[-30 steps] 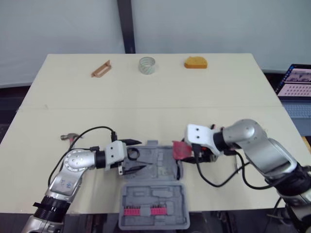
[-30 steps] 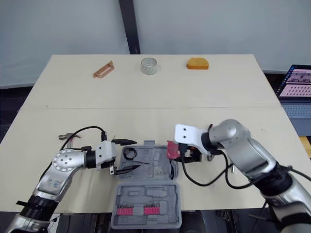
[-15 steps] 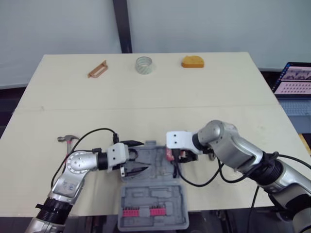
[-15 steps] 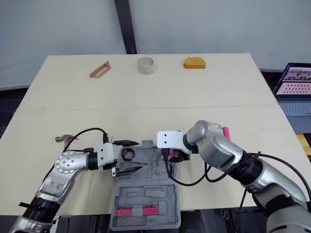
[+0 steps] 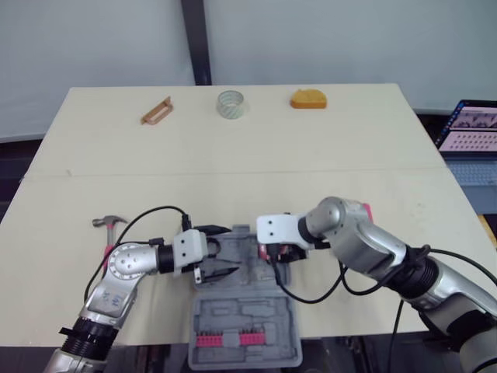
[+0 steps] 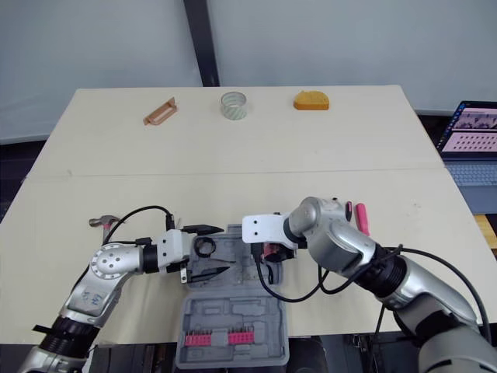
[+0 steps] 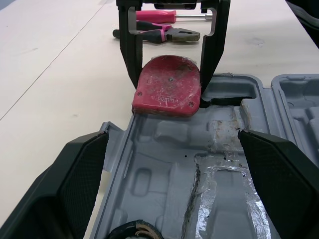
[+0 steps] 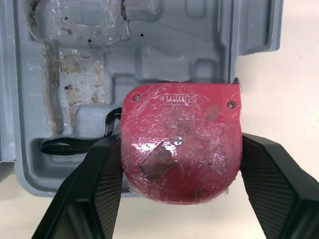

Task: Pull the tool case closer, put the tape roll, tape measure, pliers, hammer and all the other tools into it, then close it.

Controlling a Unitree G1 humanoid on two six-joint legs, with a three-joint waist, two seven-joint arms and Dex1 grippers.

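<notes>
The grey tool case (image 5: 250,273) lies open at the table's near edge, lid (image 5: 245,332) towards me. My right gripper (image 8: 182,149) is shut on the red tape measure (image 8: 180,124), holding it over the far-right rim of the case tray; its strap hangs into the tray. My left gripper (image 5: 231,250) stands open over the tray's left side, beside a black ring (image 6: 204,247). The hammer (image 5: 109,223) lies left of my left arm. The pink-handled pliers (image 7: 159,35) and a screwdriver (image 7: 159,16) lie right of the case. The tape roll (image 5: 231,103) sits at the far edge.
An orange object (image 5: 308,99) and a tan tool (image 5: 157,110) also sit along the far edge. A laptop (image 5: 472,128) stands off the table's right side. The case lid carries a row of pink bits (image 5: 229,339).
My right gripper has carried the tape measure leftward, from beside the case's right edge to over its tray rim. My left gripper has stayed where it was.
</notes>
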